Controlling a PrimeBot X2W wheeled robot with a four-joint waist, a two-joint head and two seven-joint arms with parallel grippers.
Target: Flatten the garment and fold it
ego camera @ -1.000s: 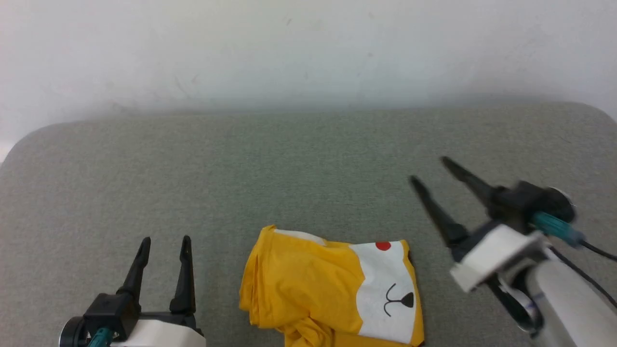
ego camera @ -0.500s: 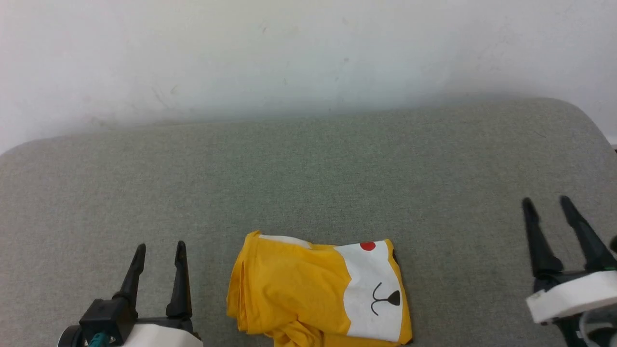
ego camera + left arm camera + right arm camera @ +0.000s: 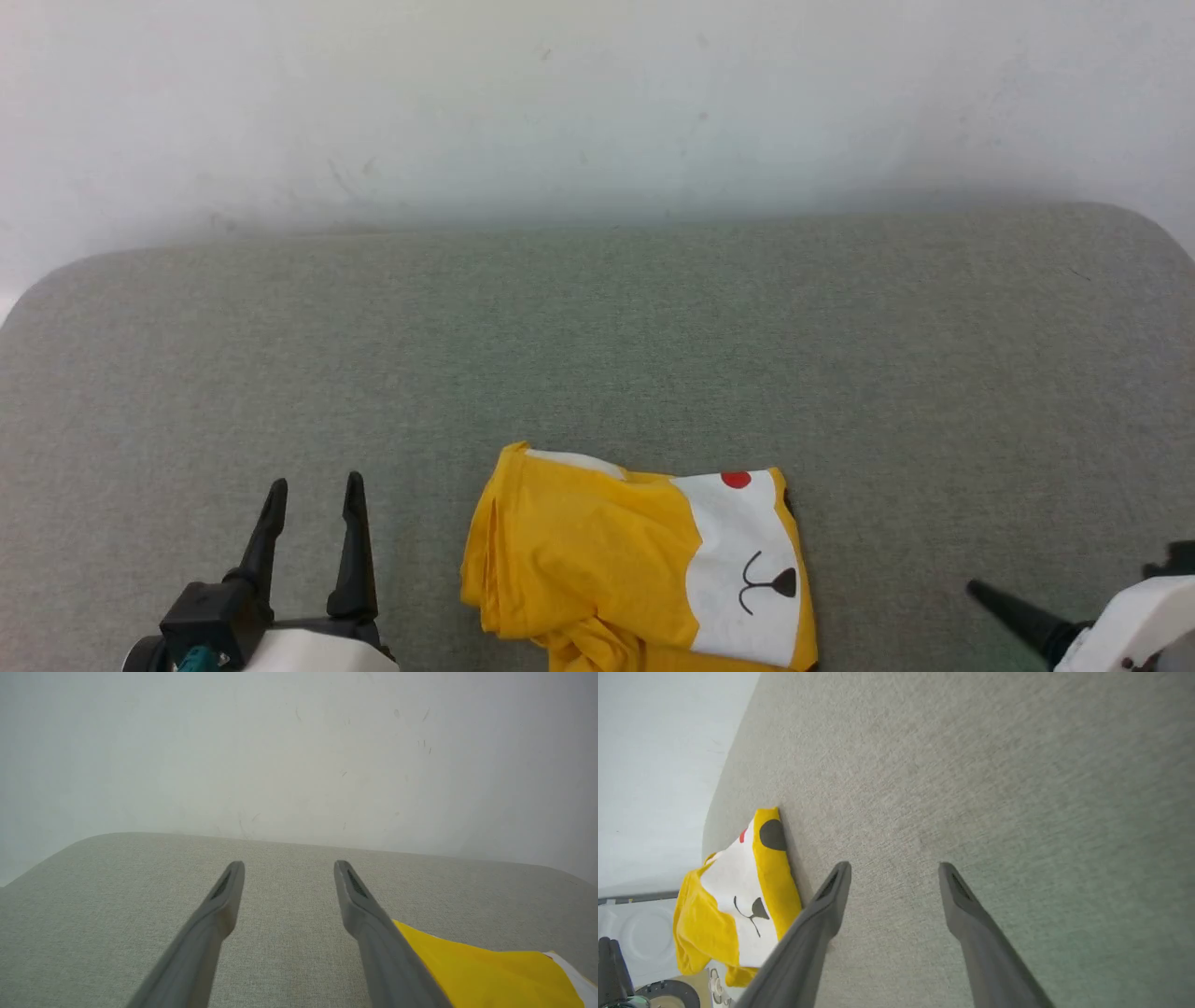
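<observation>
Right tool (image 3: pixel 894 865) has pulled back from 3 o'clock to the 5 o'clock corner of the head view, one finger poking in; shirt and left tool unmoved. Left tool (image 3: pixel 316 483) at 7 o'clock, fingers spread, empty, over grey desk (image 3: pixel 597 355). Shirt (image 3: pixel 607 560) at 6 o'clock by the near edge, folded into a rumpled block, yellow toward 9, white face print toward 3. Right tool spread, empty, clear of shirt.
</observation>
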